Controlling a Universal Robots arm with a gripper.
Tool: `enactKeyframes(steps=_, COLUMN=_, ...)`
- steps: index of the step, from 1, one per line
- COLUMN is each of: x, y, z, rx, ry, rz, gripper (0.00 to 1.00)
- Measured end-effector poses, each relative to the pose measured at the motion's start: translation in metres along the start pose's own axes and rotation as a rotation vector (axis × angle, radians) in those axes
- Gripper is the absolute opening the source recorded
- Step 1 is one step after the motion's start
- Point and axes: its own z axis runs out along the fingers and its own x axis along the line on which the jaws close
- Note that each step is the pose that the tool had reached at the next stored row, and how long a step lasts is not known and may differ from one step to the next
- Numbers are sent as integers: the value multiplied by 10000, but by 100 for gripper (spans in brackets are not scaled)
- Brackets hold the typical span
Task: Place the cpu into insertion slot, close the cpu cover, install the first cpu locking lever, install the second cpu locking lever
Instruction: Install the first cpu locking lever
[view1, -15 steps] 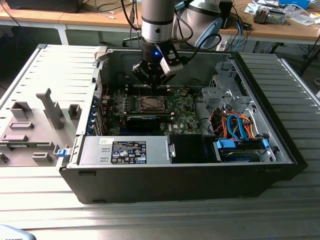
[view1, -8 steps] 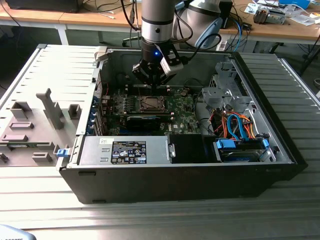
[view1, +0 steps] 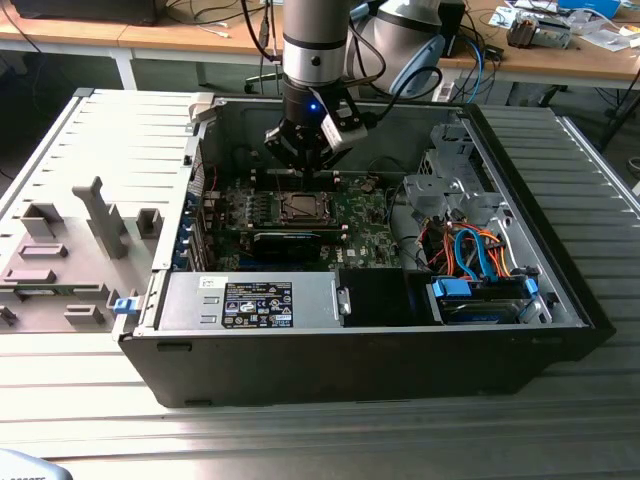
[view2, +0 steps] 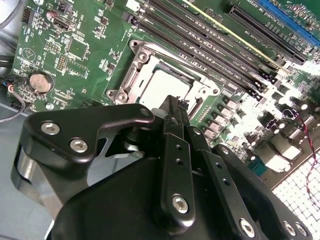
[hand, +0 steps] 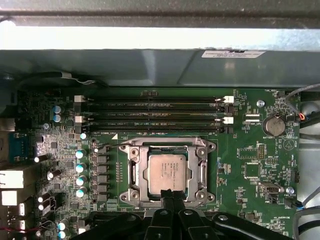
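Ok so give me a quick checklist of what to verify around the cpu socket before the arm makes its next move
1. The cpu seated square in the insertion slot: ok, its silvery top lies flat inside the socket.
2. The cpu cover down over the chip: ok, the metal frame surrounds it in both wrist views.
3. Locking levers latched: cannot tell; the wire levers are hard to trace along the frame.
4. The gripper position: ok, its tips sit at the socket's edge.
5. Fingers shut with nothing between them: ok.
6. Memory slots beside the socket free of the arm: ok.

Cpu (hand: 166, 172) under cpu cover (hand: 167, 147)
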Motion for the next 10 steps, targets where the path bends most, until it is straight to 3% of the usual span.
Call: enactKeyframes(steps=10, x=0, y=0, z=0, rx=-2, ry=-7, rz=-168, gripper=11)
